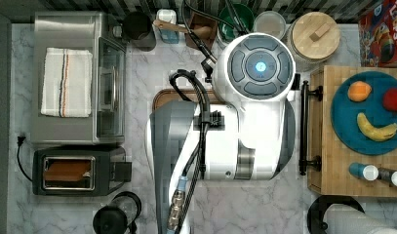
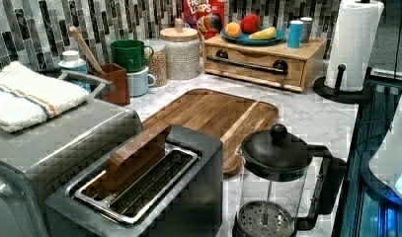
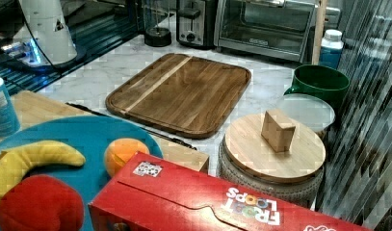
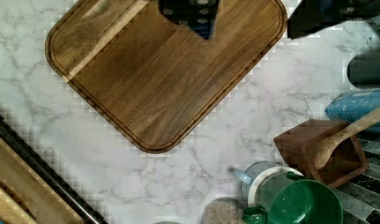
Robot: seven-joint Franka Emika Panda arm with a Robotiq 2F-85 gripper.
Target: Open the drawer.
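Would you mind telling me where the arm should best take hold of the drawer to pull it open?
Grip the black bar handle on the front of the drawer, near its middle. It stands off the wood on two end posts, leaving room for fingers. Come from the cutting board side, which the front faces, probably closing across the bar.

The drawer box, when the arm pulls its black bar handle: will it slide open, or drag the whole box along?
The drawer sits closed in a freestanding wooden box on smooth marble, so the box may slide. The loaded blue plate and shakers on top add weight, which should help somewhat. The bar handle looks rigid, mounted at both ends; the upright shakers could tip if jerked.
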